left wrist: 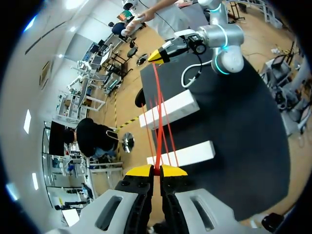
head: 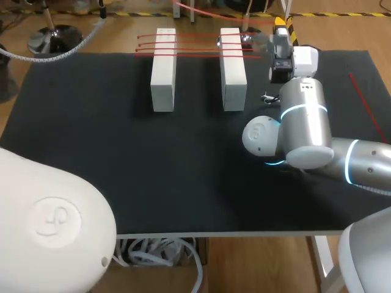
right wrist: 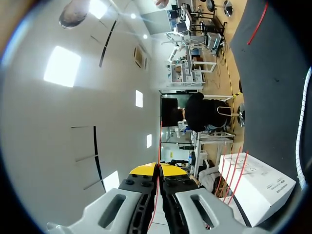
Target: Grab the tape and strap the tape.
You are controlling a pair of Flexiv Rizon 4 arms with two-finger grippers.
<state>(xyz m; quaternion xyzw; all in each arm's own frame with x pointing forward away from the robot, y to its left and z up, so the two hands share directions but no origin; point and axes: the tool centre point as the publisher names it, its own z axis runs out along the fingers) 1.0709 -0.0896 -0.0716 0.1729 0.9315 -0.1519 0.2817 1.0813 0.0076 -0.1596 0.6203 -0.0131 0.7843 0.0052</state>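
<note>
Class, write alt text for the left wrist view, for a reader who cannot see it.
The left pincer is shut on a thin red tape that stretches ahead, above two white blocks on a black table, to the right pincer, which holds its far end.

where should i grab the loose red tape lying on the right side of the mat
Grip the loose tape near one end, coming straight down with the pincer fingers across its width. It lies flat, thin and straight on the mat, so no side offers an edge. The right pincer, now shut on the strung tape, looks nearest.
</note>
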